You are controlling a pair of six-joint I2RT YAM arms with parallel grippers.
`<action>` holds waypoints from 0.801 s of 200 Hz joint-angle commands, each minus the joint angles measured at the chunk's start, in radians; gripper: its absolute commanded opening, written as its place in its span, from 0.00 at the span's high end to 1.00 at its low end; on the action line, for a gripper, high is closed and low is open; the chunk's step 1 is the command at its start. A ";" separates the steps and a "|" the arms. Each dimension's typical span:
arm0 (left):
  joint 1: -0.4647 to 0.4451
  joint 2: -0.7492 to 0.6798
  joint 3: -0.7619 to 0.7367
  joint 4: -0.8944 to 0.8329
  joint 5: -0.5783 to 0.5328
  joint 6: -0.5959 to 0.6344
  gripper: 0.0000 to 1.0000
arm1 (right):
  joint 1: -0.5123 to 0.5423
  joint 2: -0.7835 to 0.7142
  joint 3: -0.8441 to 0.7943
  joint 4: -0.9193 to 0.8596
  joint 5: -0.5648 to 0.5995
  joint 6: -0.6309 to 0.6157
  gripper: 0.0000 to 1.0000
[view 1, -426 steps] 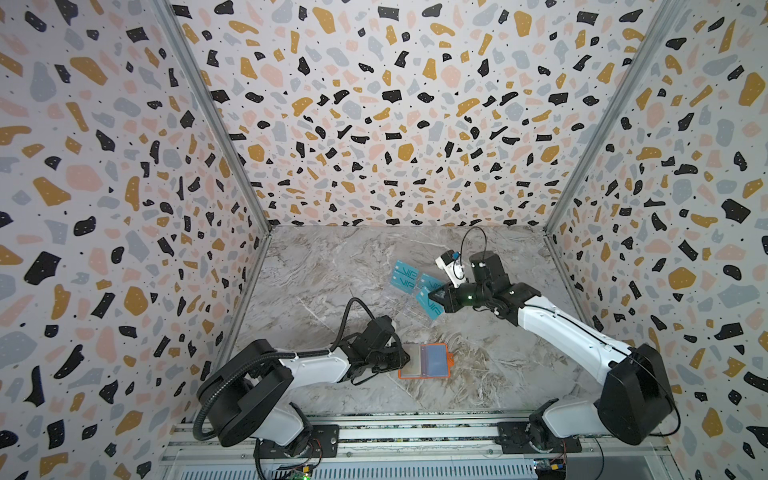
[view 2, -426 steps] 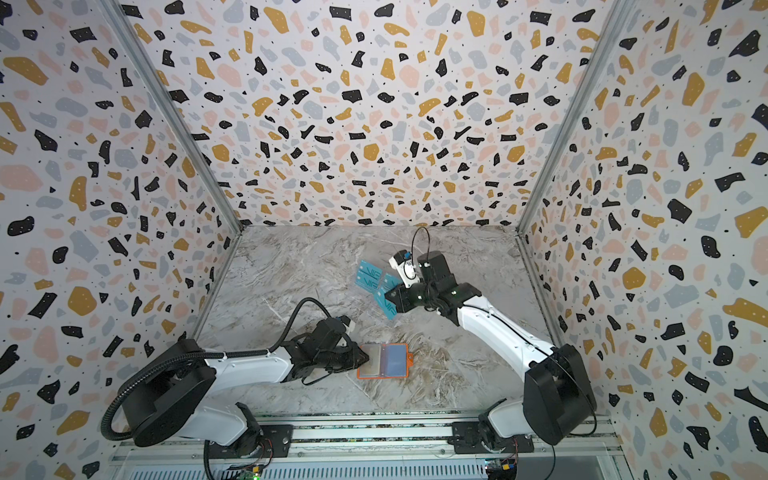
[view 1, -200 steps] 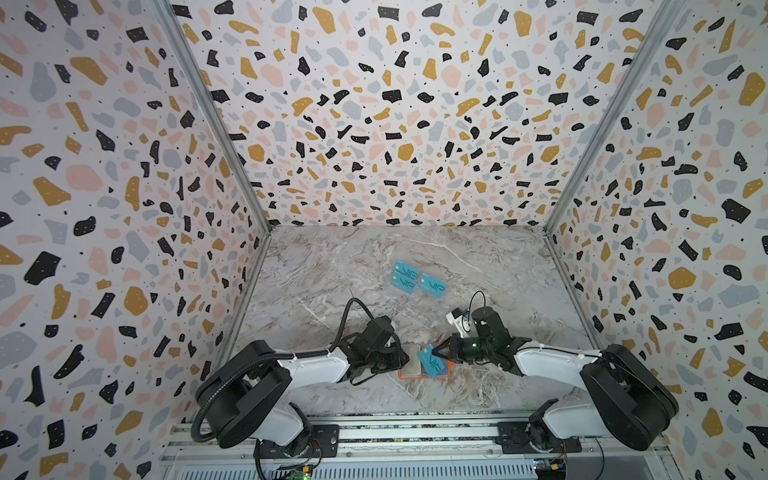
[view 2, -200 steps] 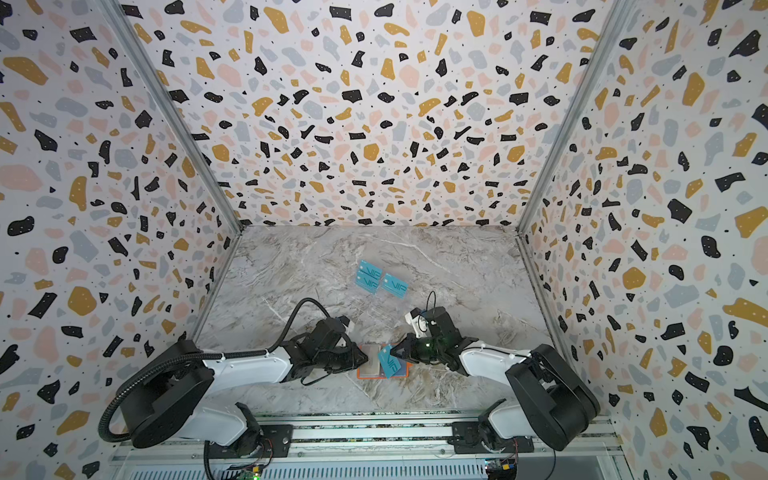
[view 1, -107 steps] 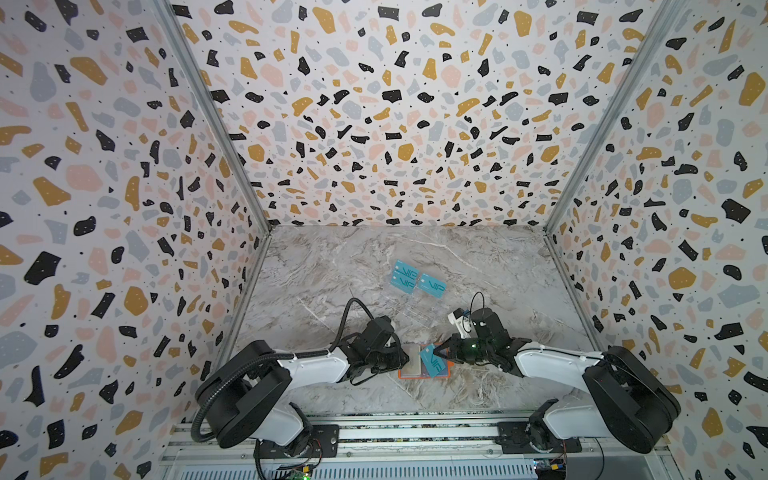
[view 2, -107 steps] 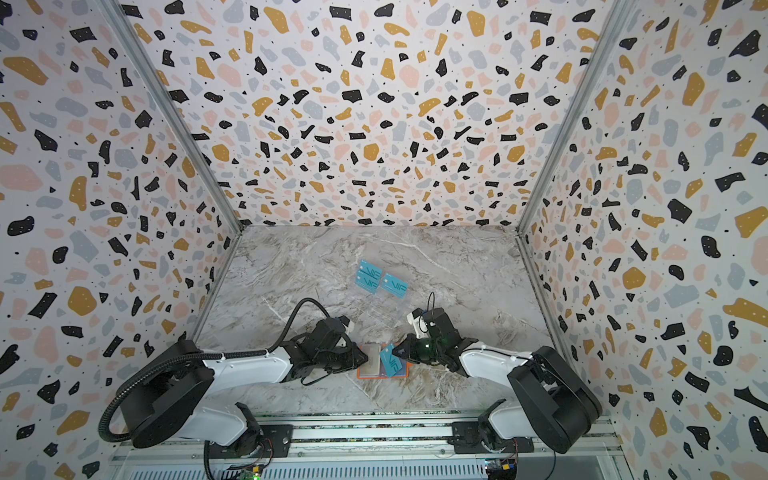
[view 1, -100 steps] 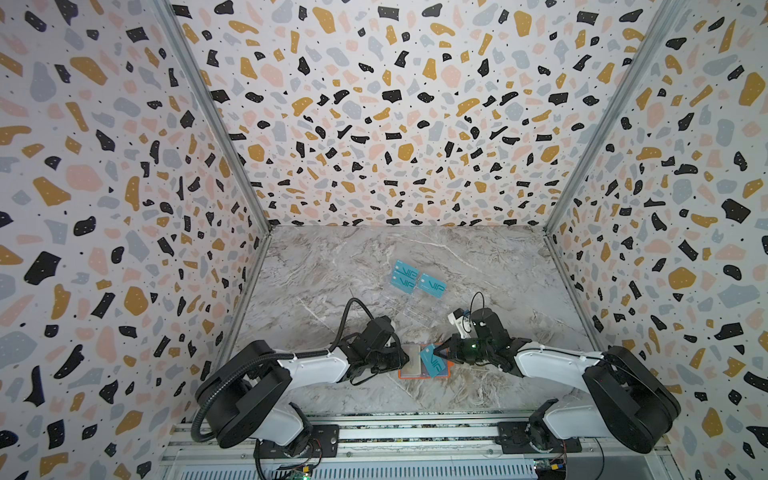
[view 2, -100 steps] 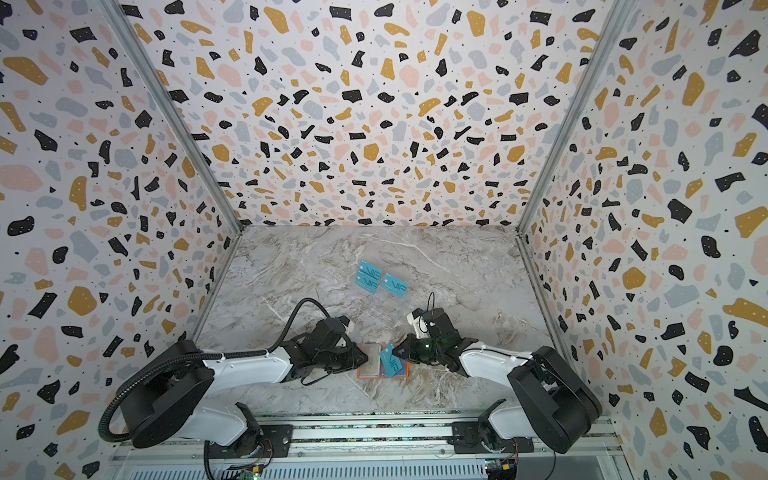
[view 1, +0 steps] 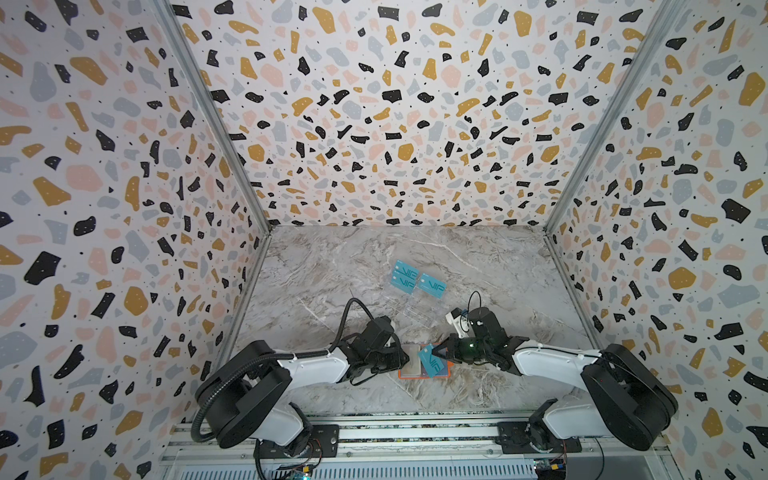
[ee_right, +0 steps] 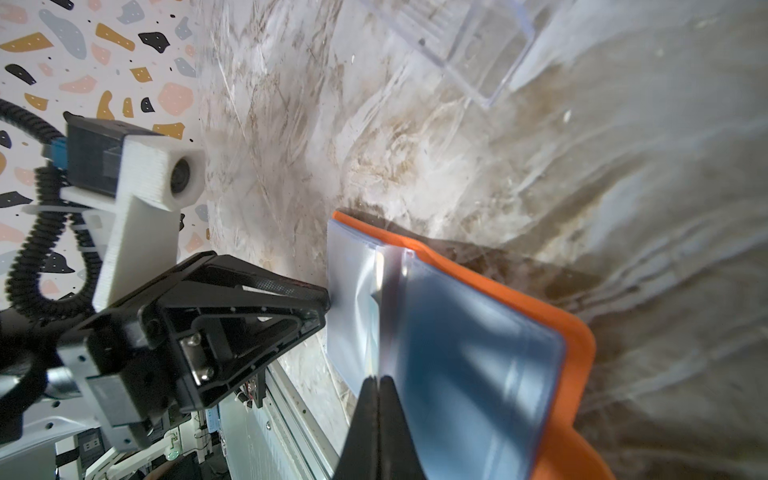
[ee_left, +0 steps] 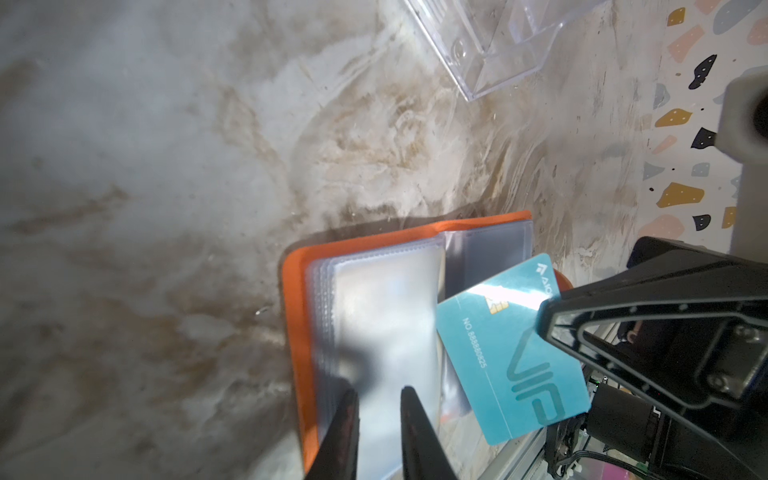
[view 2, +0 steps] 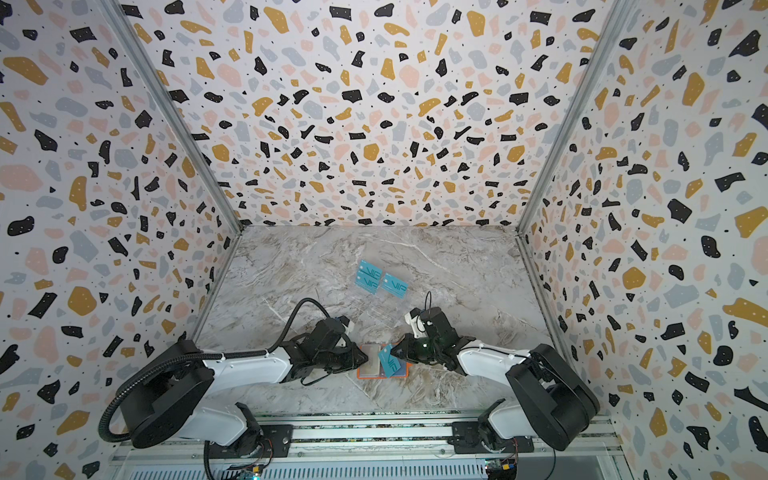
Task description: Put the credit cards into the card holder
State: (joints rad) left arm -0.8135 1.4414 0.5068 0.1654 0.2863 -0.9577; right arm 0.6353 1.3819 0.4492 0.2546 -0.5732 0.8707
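Right tool (view 1: 435,352), now down at card holder (ee_left: 295,332), tight on teal card (ee_left: 511,353) tilted over it

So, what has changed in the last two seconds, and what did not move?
The right gripper, shut on a teal card, carried it from the clear rack at the back forward to the open card holder, and now holds it over the sleeves. The left gripper stayed at the holder's left side; the other teal cards stayed at the rack.

Terrazzo-patterned walls (view 1: 374,104) with metal corner strips (view 1: 218,124) enclose a grey marble-look tabletop (view 1: 332,270) on three sides.
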 commanded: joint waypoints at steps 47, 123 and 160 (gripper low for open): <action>-0.003 -0.011 -0.022 -0.011 -0.010 -0.005 0.78 | 0.020 0.054 0.026 0.083 0.010 0.035 1.00; -0.003 -0.012 -0.024 -0.007 -0.007 -0.006 0.78 | 0.044 0.066 -0.025 0.204 0.053 0.114 1.00; -0.004 -0.010 -0.022 -0.008 -0.006 -0.007 0.78 | 0.065 0.078 -0.096 0.334 0.110 0.201 1.00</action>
State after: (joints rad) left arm -0.8139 1.4372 0.5026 0.1669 0.2863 -0.9611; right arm 0.6849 1.4433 0.3897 0.4953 -0.5148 1.0050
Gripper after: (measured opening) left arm 0.220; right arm 0.043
